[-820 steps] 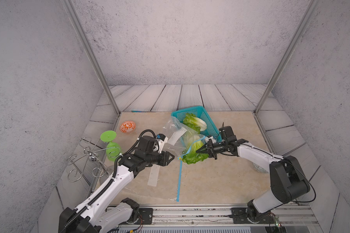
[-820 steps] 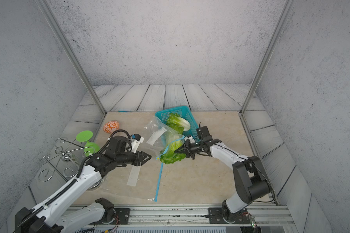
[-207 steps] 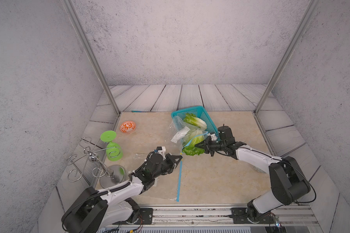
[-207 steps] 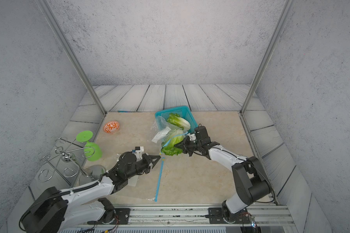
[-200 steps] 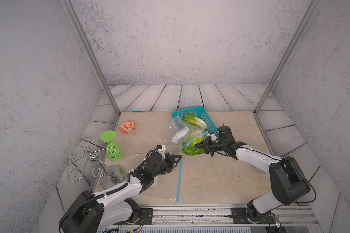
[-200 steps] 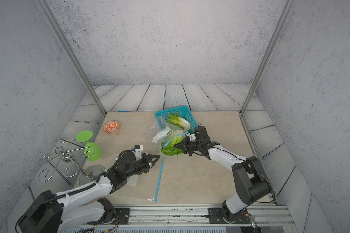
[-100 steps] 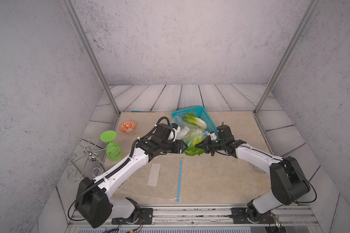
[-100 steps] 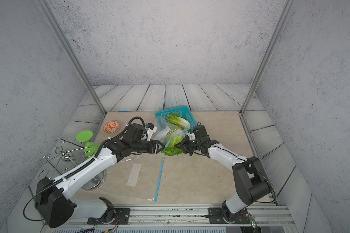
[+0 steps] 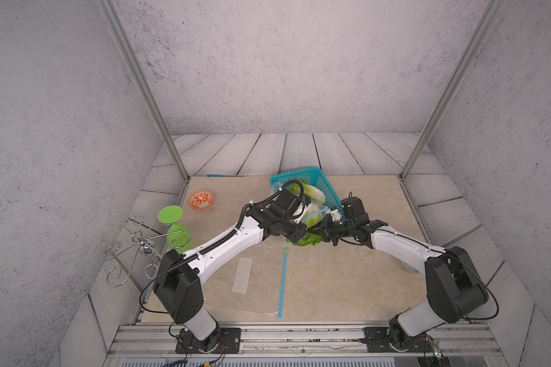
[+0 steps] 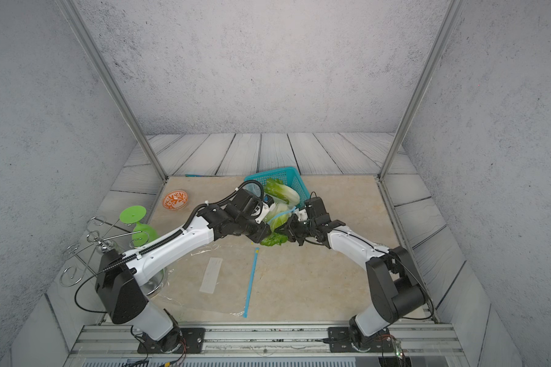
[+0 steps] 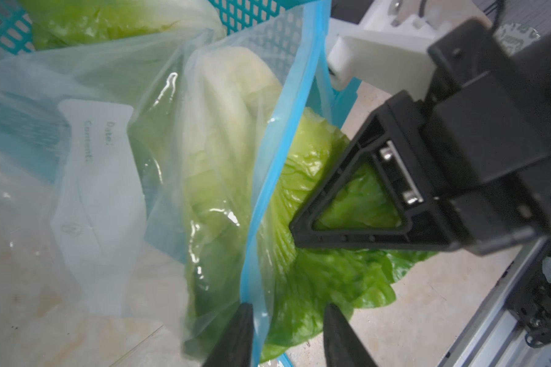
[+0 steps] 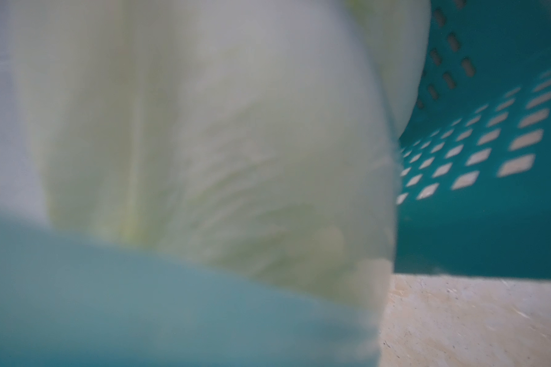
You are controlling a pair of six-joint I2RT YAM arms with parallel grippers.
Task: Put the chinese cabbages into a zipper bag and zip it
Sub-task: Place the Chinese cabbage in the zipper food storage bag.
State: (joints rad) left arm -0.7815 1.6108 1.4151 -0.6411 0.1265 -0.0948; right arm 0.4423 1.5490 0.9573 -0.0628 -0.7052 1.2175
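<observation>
Left gripper [image 11: 287, 317]: jaws parted, not clamped. They straddle the blue zip edge [image 11: 279, 152] of the zipper bag [image 11: 115, 82] and the leaf beside it, at bottom centre of the left wrist view. Right gripper [image 9: 324, 234]: closed on the held cabbage [image 11: 312, 273] by its green top; only one finger shows, pressed onto the leaf. Held cabbage is half in: white base inside the bag, leaves sticking out of the mouth. It sits at centre of both top views, just in front of the teal basket [image 9: 326, 187]. Second cabbage [image 9: 314, 194] lies in the basket. Right wrist view is blurred, pale cabbage filling most of it. Spare flat bag [image 9: 242, 275] at lower centre on the table. Green goblet [image 9: 175, 233] and orange bowl [image 9: 201, 199] at left, well apart.
</observation>
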